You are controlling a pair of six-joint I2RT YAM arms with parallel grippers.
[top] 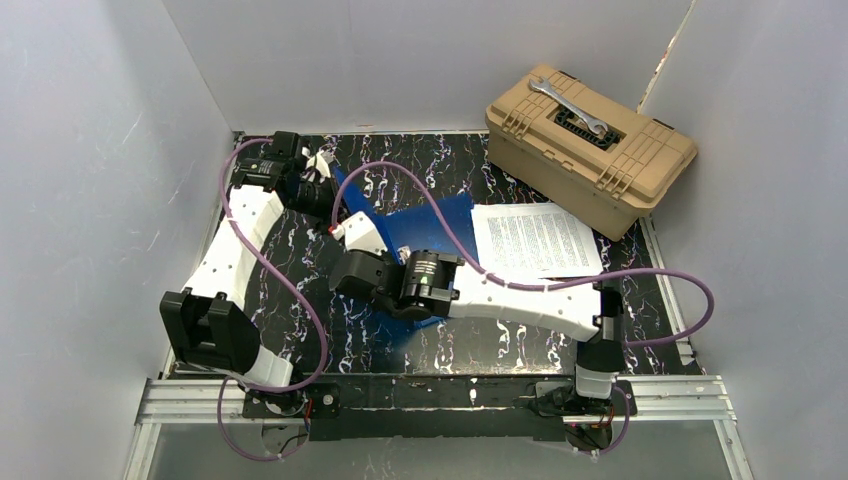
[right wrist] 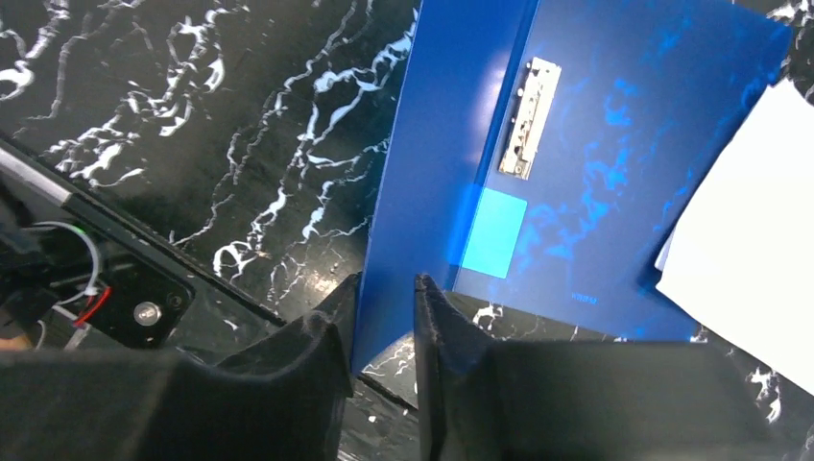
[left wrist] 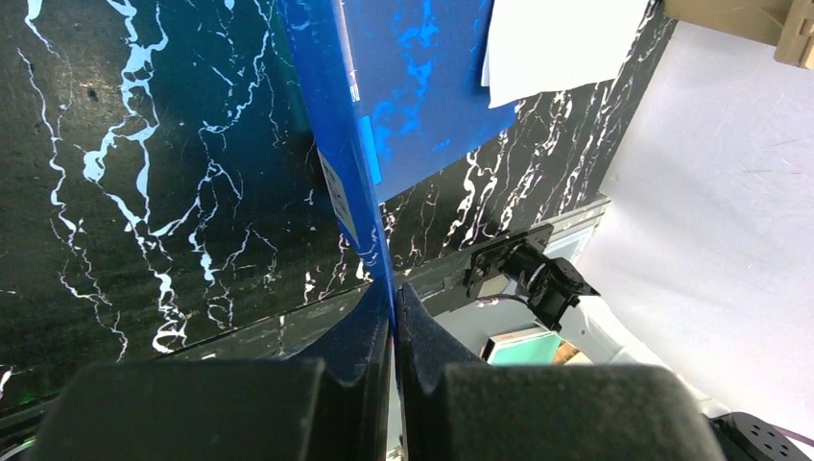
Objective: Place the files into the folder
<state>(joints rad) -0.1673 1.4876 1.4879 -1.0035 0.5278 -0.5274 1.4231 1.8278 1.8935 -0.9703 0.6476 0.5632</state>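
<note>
From above, the blue folder (top: 425, 225) lies open on the black marbled tabletop (top: 480, 340), with its left cover tilted up. The files (top: 535, 240), white sheets of dense print, lie flat just right of the folder, and their left edge overlaps its right side. Farther right of the folder and behind it stands a tan toolbox (top: 590, 150) with a wrench (top: 568, 108) on its lid. The left pincer (top: 320, 165) is at the folder's far left corner. The right pincer (top: 345, 235) is at the folder's near left edge.

In the left wrist view, the left pincer is clenched on the folder's upturned cover. The thin blue edge is pinched between its two black fingers (left wrist: 360, 336). A narrow white label (left wrist: 338, 197) sits on that cover just beyond the grip. The files lie past the folder's flat half, covering part of its right edge.

In the right wrist view, the right pincer is released. Its fingers stand apart with the edge of the raised cover in the gap between them. I cannot tell whether either finger touches the cover. A metal clip (right wrist: 528, 115) is fixed inside the folder beside the fold. The files overlap the folder's right edge.
</note>
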